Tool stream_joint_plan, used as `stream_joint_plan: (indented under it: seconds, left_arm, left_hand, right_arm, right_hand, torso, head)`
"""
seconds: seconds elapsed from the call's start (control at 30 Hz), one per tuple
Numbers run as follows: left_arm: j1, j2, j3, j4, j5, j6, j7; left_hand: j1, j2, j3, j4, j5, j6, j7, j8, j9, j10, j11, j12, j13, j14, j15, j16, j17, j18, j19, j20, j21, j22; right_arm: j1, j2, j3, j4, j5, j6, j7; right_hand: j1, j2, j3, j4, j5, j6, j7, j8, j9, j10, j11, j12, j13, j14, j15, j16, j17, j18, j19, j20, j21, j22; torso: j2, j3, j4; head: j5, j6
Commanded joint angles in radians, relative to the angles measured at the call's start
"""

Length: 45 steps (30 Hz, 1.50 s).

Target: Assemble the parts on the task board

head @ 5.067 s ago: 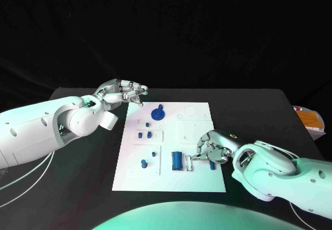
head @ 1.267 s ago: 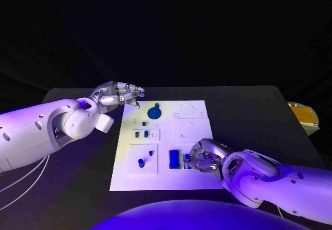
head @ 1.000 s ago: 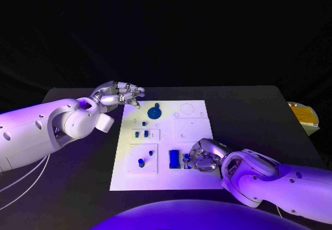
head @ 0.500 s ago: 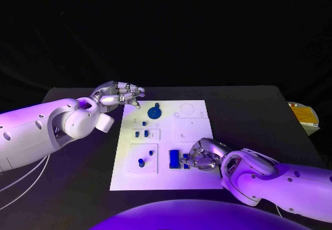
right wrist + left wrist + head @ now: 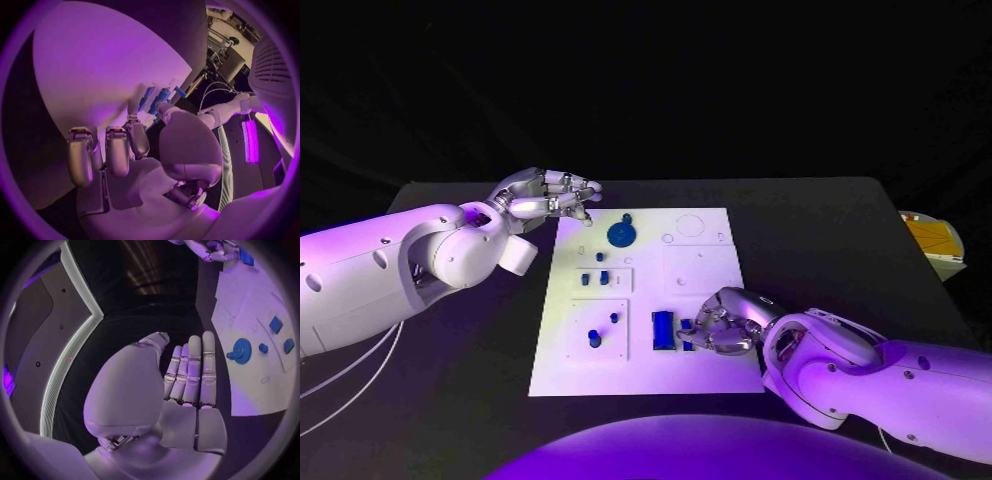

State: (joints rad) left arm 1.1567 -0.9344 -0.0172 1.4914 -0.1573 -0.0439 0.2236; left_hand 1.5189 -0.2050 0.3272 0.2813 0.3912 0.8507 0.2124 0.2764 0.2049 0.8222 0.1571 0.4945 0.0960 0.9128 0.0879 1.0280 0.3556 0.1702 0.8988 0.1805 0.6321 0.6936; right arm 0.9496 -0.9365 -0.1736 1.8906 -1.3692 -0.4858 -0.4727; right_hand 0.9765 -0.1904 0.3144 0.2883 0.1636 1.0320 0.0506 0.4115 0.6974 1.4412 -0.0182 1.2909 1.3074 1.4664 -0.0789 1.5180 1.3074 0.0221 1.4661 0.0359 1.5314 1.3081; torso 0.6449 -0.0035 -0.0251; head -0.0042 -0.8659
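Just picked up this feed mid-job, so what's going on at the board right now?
The right hand is over the near right part of the task board, working a small blue part beside the upright blue block; whether it actually grips that part is unclear. The left hand hovers by the board's far left corner with its fingers curled, holding nothing. A round blue piece and several smaller blue parts sit on the board.
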Motion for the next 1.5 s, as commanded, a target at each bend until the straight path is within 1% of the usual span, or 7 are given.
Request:
stream_joint_plan:
  seconds: [0.03,0.5,0.97,1.3,1.4,1.47,1.5]
  left_arm:
    - [0.0,0.001,0.001,0.002,-0.001,0.018,0.004]
    - [0.0,0.001,0.001,0.001,-0.001,0.02,0.004]
    - [0.0,0.001,0.0,0.0,-0.001,0.017,0.005]
    - [-0.01,0.011,-0.008,-0.008,0.051,-0.015,0.031]
    - [-0.015,0.023,-0.015,-0.018,0.092,-0.044,0.058]
    - [-0.022,0.034,-0.019,-0.028,0.122,-0.07,0.085]
    - [-0.025,0.039,-0.019,-0.034,0.134,-0.082,0.098]
  left_hand:
    - [0.003,0.005,-0.001,-0.003,0.0,0.003,0.005,0.004,0.0,-0.007,0.002,0.004,-0.001,-0.008,0.002,0.003,-0.002,0.012,0.006,0.001,-0.003,-0.002]
    - [0.004,0.005,0.0,-0.003,0.0,0.002,0.005,0.004,-0.001,-0.007,0.002,0.004,-0.001,-0.008,0.002,0.003,-0.002,0.012,0.006,0.001,-0.003,-0.002]
    - [0.004,0.005,0.0,-0.003,0.0,0.002,0.005,0.004,-0.001,-0.007,0.002,0.004,-0.001,-0.008,0.002,0.003,-0.002,0.012,0.006,0.001,-0.003,-0.002]
    - [0.003,0.005,-0.001,-0.002,-0.001,0.001,0.004,0.004,-0.002,-0.007,0.002,0.005,-0.001,-0.008,0.002,0.004,-0.002,0.012,0.007,0.001,-0.004,-0.002]
    - [-0.001,0.004,-0.004,0.002,-0.001,-0.003,0.0,0.004,-0.003,0.01,-0.002,0.014,0.0,-0.008,0.0,0.004,-0.003,0.012,0.008,0.001,-0.008,-0.004]
    - [-0.003,0.005,-0.003,0.003,-0.001,-0.001,-0.005,0.006,-0.004,0.024,-0.006,0.019,0.001,-0.009,-0.003,0.004,-0.004,0.012,0.008,0.0,-0.011,-0.006]
    - [-0.004,0.006,-0.002,0.004,0.0,0.001,-0.008,0.008,-0.004,0.04,-0.01,0.022,0.0,-0.012,-0.005,0.002,-0.005,0.012,0.007,-0.002,-0.015,-0.007]
  right_arm:
    - [-0.001,-0.007,0.0,0.006,-0.015,0.019,0.018]
    - [-0.003,0.001,0.0,-0.009,-0.039,0.043,0.021]
    - [0.0,-0.022,0.001,0.009,-0.037,0.009,0.046]
    - [0.058,-0.05,0.004,-0.013,0.203,-0.096,0.303]
    - [0.084,-0.041,0.004,-0.066,0.395,-0.119,0.433]
    - [0.104,-0.024,0.005,-0.134,0.56,-0.105,0.541]
    - [0.113,-0.014,0.006,-0.171,0.635,-0.094,0.584]
  right_hand:
    - [0.047,0.0,-0.011,0.0,0.005,0.0,0.0,-0.001,0.0,0.004,-0.003,-0.004,0.061,0.078,-0.004,0.002,0.125,-0.013,0.089,-0.009,-0.005,0.25]
    - [0.211,-0.008,-0.043,-0.011,-0.02,0.003,0.0,-0.003,-0.007,0.006,-0.003,0.001,0.067,0.079,-0.003,0.003,0.13,-0.014,0.09,-0.008,-0.001,0.251]
    - [0.214,-0.002,-0.062,0.002,0.008,0.006,0.001,-0.005,-0.011,0.008,-0.002,0.002,0.069,0.079,-0.003,0.003,0.129,-0.013,0.09,-0.008,-0.003,0.251]
    - [0.2,0.012,-0.119,0.001,0.023,-0.069,0.031,-0.041,-0.025,-0.083,0.023,-0.159,-0.038,0.05,0.017,-0.054,0.013,0.024,0.02,0.008,-0.19,0.198]
    - [0.245,0.031,-0.128,-0.001,0.025,-0.108,0.049,-0.057,-0.028,-0.181,0.039,-0.323,-0.157,0.015,0.031,-0.129,-0.115,0.056,-0.045,0.021,-0.366,0.144]
    - [0.28,0.039,-0.126,-0.007,0.028,-0.122,0.054,-0.063,-0.029,-0.201,0.044,-0.354,-0.185,0.013,0.034,-0.144,-0.132,0.063,-0.06,0.026,-0.413,0.127]
    - [0.316,0.054,-0.113,-0.008,0.017,-0.137,0.063,-0.072,-0.033,-0.279,0.052,-0.474,-0.275,-0.022,0.043,-0.21,-0.232,0.085,-0.112,0.032,-0.55,0.081]
  torso:
    - [0.0,-0.0001,-0.0001]
    - [0.001,-0.0003,0.0006]
    - [-0.003,-0.002,0.0001]
    - [-0.026,-0.0106,0.0008]
    - [-0.038,-0.0152,0.0015]
    - [-0.053,-0.0231,0.003]
    - [-0.058,-0.0258,0.0025]
  head:
    - [0.0,0.0]
    - [-0.001,0.002]
    - [-0.002,0.008]
    - [-0.009,0.039]
    - [-0.013,0.061]
    - [-0.021,0.077]
    - [-0.023,0.083]
